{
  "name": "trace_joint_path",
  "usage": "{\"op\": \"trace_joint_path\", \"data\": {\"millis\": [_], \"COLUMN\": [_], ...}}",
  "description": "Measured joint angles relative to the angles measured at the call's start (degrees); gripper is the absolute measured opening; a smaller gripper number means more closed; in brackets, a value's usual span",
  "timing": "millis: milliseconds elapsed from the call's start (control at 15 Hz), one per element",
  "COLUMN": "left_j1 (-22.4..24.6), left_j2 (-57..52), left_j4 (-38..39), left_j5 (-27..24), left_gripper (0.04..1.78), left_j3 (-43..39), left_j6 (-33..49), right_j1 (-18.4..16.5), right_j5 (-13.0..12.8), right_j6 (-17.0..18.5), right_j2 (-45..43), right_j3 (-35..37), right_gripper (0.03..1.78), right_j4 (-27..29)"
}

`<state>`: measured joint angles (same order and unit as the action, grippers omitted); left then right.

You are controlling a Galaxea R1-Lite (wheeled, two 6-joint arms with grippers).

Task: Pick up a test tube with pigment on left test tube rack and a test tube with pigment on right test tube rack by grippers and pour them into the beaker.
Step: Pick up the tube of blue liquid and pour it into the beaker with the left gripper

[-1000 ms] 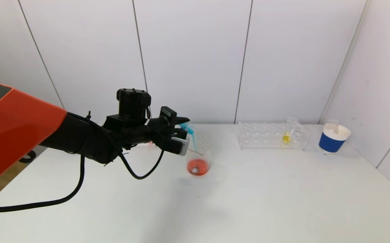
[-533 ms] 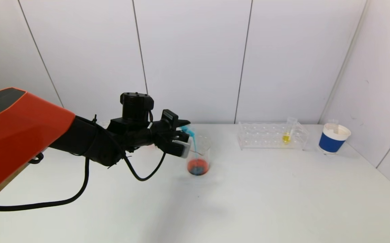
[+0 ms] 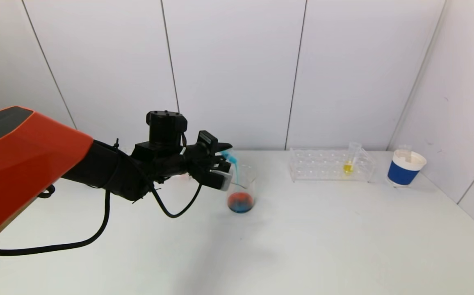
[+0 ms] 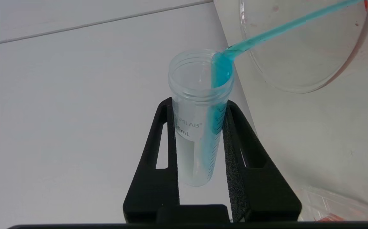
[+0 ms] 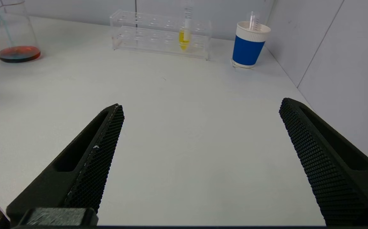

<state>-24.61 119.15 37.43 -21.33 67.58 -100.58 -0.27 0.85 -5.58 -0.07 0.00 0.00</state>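
My left gripper (image 4: 200, 127) is clamped on the middle of the light, slick plastic tube (image 4: 200, 105), tipped just over the beaker (image 3: 241, 188) rim as blue pigment streams out, while my right gripper (image 5: 200, 165) hangs wide open, empty.

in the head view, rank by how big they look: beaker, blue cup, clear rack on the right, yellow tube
1. clear rack, widest by far.
2. beaker and blue cup: look alike; the cup stands farther off, so unranked.
3. yellow tube, smallest.
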Motion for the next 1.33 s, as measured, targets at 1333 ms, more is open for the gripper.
{"op": "trace_joint_path", "data": {"millis": [1333], "left_j1": [-0.3], "left_j2": [-0.96], "left_j4": [0.04], "left_j5": [-0.9], "left_gripper": [0.44], "left_j3": [-0.55], "left_j6": [-3.06], "right_j1": [0.0], "right_j5": [0.0], "right_j6": [0.02], "right_j2": [0.0], "right_j3": [0.0], "right_gripper": [1.77], "right_j4": [0.0]}}
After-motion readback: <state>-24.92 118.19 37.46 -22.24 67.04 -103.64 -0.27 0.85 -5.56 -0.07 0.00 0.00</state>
